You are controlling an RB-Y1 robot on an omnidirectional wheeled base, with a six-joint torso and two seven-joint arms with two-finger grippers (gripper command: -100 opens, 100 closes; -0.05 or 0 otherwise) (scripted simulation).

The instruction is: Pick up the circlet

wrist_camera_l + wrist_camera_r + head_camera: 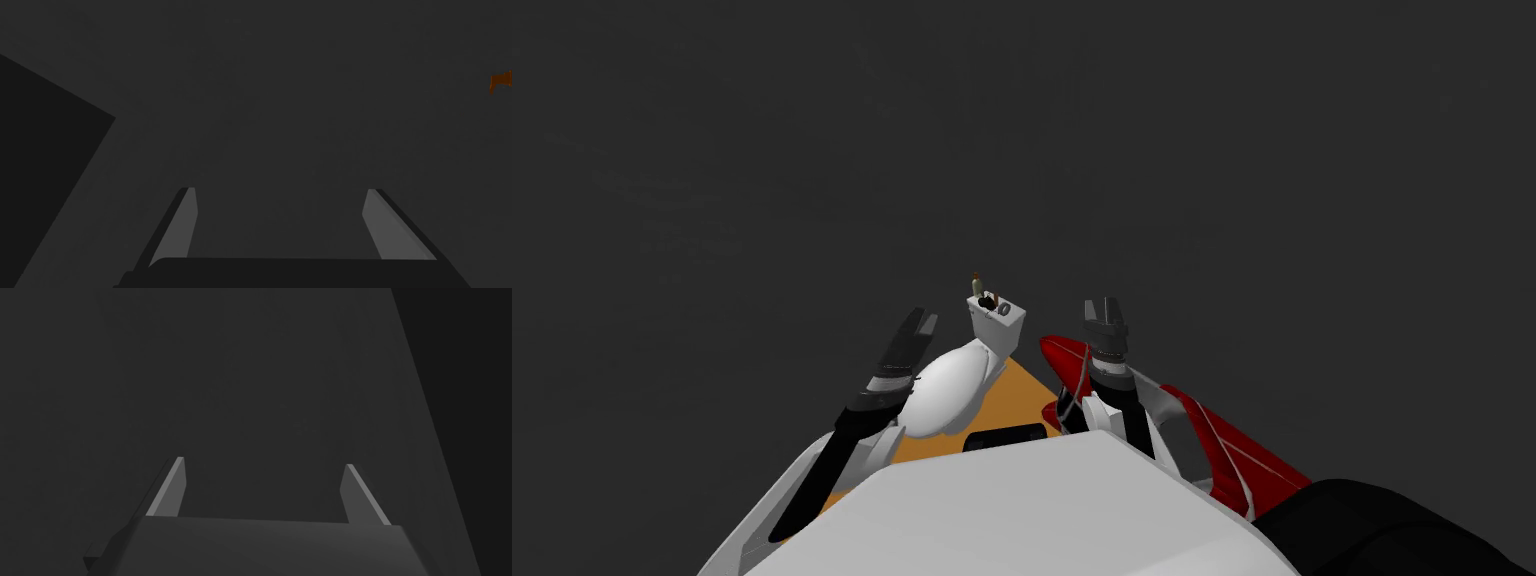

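Both the left claw (280, 190) and right claw (264, 461) stand fully open, empty, touching nothing.

Left tool (280, 189): fingers (182, 225) smooth, matt light grey, on a matt dark body. Right tool (264, 461): same finish. Just beside the left tool, the white toilet (957, 385) is smooth with a soft sheen. By the right tool, a red thing (1232, 450) looks smooth and slightly glossy.

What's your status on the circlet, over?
Left gripper open, right gripper open. Circlet on toilet tank ahead, untouched. Bottle and dark item beside it.
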